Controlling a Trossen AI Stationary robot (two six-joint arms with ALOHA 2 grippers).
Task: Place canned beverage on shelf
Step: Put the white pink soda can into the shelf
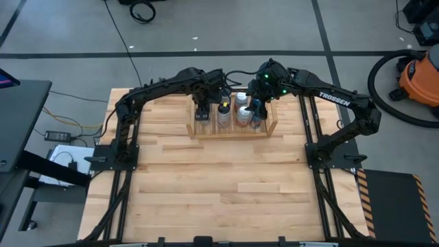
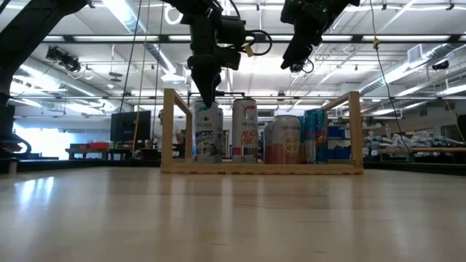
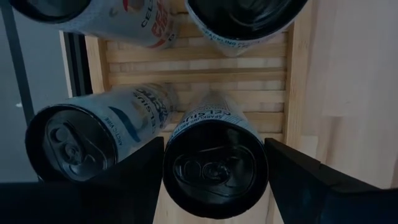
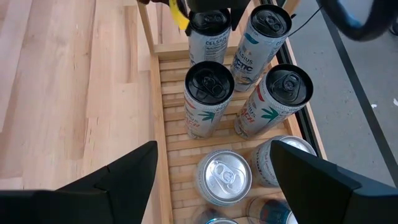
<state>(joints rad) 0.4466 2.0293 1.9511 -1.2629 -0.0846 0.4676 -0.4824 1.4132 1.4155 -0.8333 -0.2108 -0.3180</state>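
The light wooden shelf [image 1: 233, 132] stands at the table's far middle and holds several upright cans on its slatted base [image 3: 199, 68]. My left gripper [image 1: 204, 112] is over the shelf's left end, shut on a white, black-topped can [image 2: 207, 138] standing there. That can also shows in the left wrist view [image 3: 214, 171] and the right wrist view [image 4: 208, 37]. My right gripper [image 2: 295, 58] hangs open and empty above the shelf's right half, well clear of the can tops. My left gripper holds the white can by its top end [image 3: 186, 134], pinched between the two fingers [image 3: 140, 177]. The fingers come from above, pointing down, one on the can's near side and one on its far side. The can stands upright with its bottom on the slatted base.
Other white cans with black tops [image 4: 208, 93] stand close beside the held one. Silver-topped cans [image 4: 227, 177] and a blue can [image 2: 314, 135] fill the right half. The side boards [image 2: 169, 127] rise at both ends. Bare tabletop [image 1: 226, 185] lies in front.
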